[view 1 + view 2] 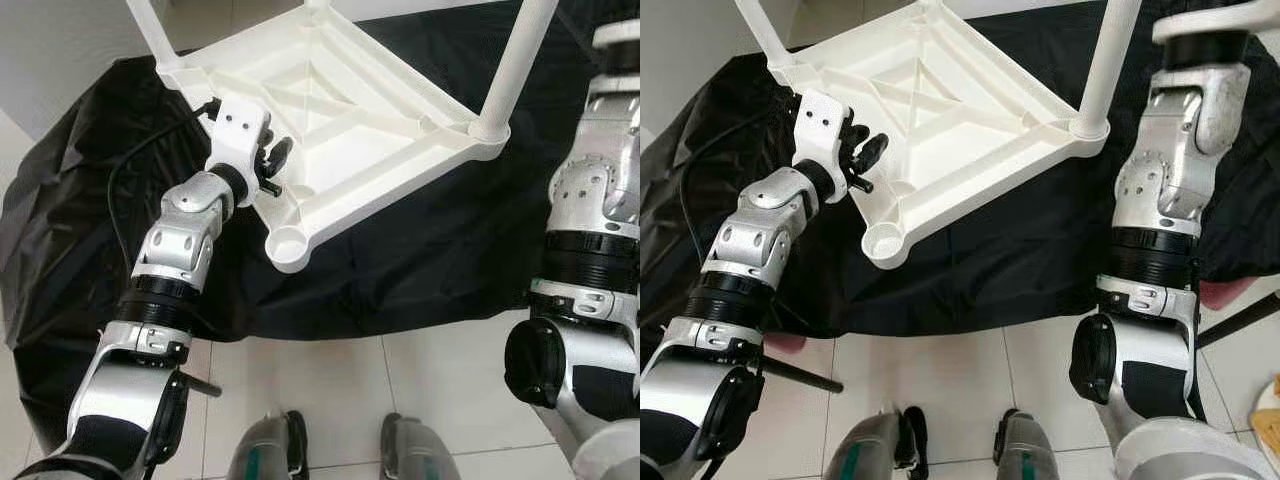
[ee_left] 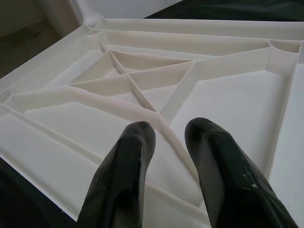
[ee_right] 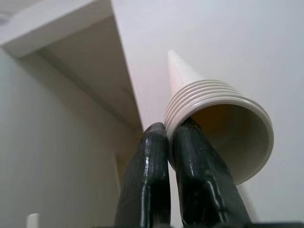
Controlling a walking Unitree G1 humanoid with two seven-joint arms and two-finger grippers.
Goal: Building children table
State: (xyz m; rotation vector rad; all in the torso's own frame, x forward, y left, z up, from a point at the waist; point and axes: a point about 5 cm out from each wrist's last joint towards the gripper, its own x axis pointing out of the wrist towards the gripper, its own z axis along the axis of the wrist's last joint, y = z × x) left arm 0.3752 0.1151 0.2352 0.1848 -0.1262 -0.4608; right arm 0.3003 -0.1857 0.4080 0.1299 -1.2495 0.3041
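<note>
On the black sheet (image 1: 420,260), the tabletop (image 1: 340,130) lies underside-up, legs (image 1: 515,65) upward.

White plastic children's table top (image 1: 340,120), upside down, ribbed underside showing; three legs (image 1: 515,65) fitted; six o'clock corner socket (image 1: 288,243) empty.

My left gripper (image 1: 268,160) at the near-left edge of the upturned white table (image 1: 340,130), black sheet (image 1: 440,240) beneath, my right arm (image 1: 590,240) raised right.

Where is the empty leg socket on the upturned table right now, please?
In the left eye view, the empty socket is the table's nearest corner, just right of the left pincer, over the black cloth.
</note>
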